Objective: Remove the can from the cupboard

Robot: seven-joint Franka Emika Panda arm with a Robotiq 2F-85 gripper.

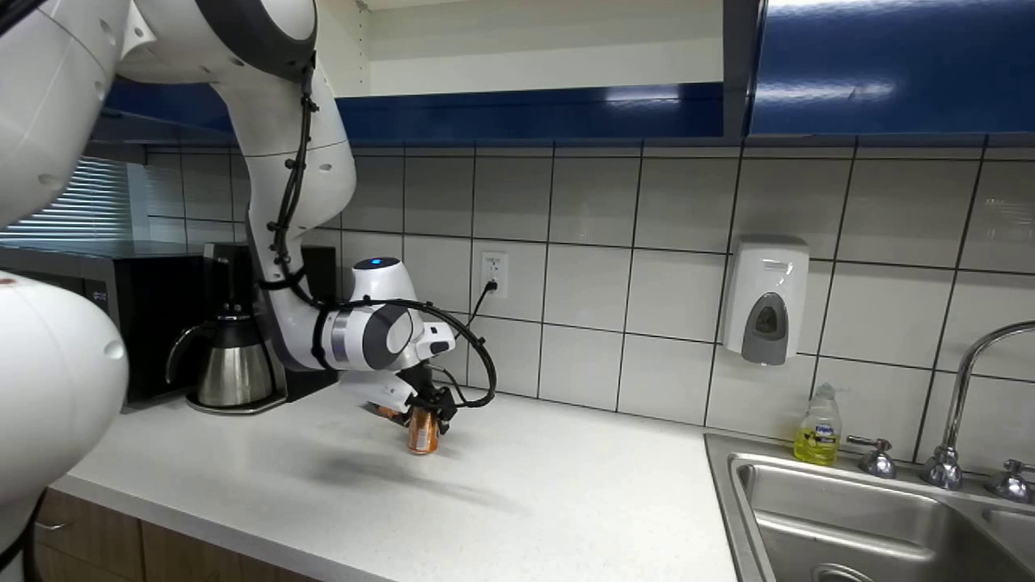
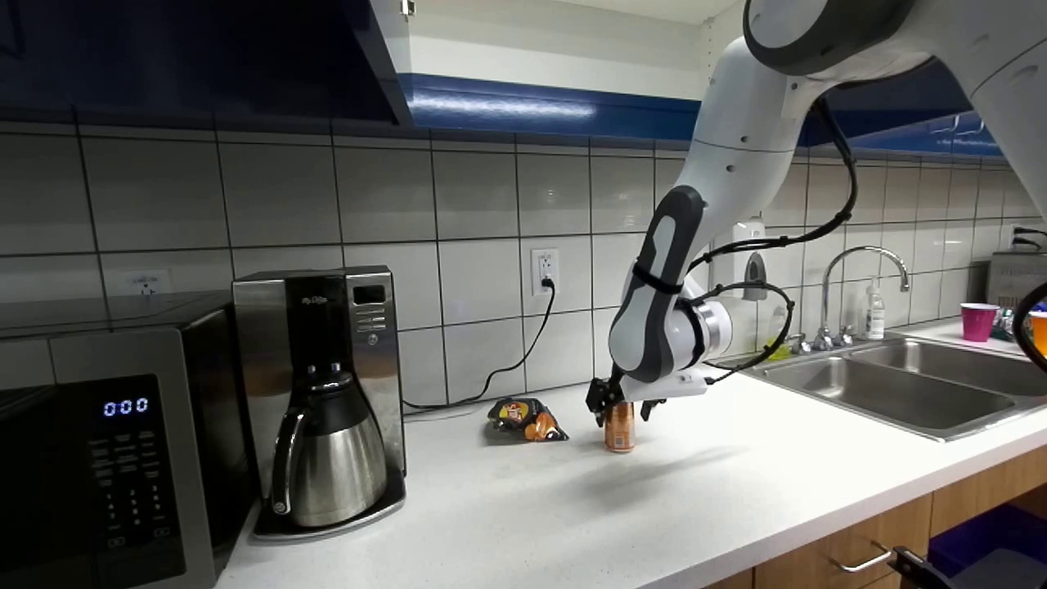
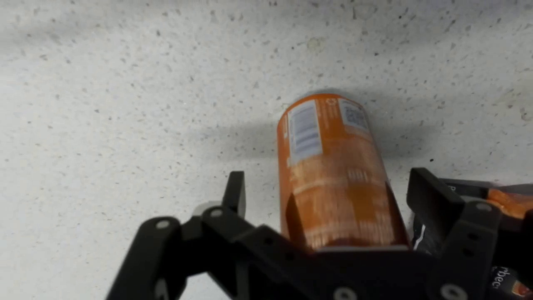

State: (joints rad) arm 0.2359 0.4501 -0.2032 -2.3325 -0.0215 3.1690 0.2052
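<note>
Can (image 3: 333, 166): seen upright on the counter (image 1: 566, 501), below the cupboard (image 1: 525, 117) and outside it; straddled by the gripper (image 3: 328, 187), with the can's top mostly hidden.
Can weight: not to be told by eye; best assumed full, thus fairly heavy for its bulk, until it is lifted.
Can wall: judged to be thin metal; stiff if sealed, easily dented if drained, so pressure is best added gradually.
Can print: smooth and glossy, probably slippery; flat, even contact is called for.
Can middle: judged the best place for a hold, with opposite sides pressed at equal height and the rims avoided.
Fingers (image 3: 235, 191): set on either side of the can; in the wrist view a gap is seen at each side, narrower towards the packet (image 2: 527, 421).
Jaws: spread apart, nothing gripped; centring is advised before they are closed, lest the can be nudged or tipped.
Counter: speckled and hard-looking; a toppled can would likely be sent rolling.
Packet: seen near the can, partly covered by a finger in the wrist view; might be brushed.
Cupboard: removal is judged done, given the can's place; whether a fresh hold is wanted cannot be told.
</note>
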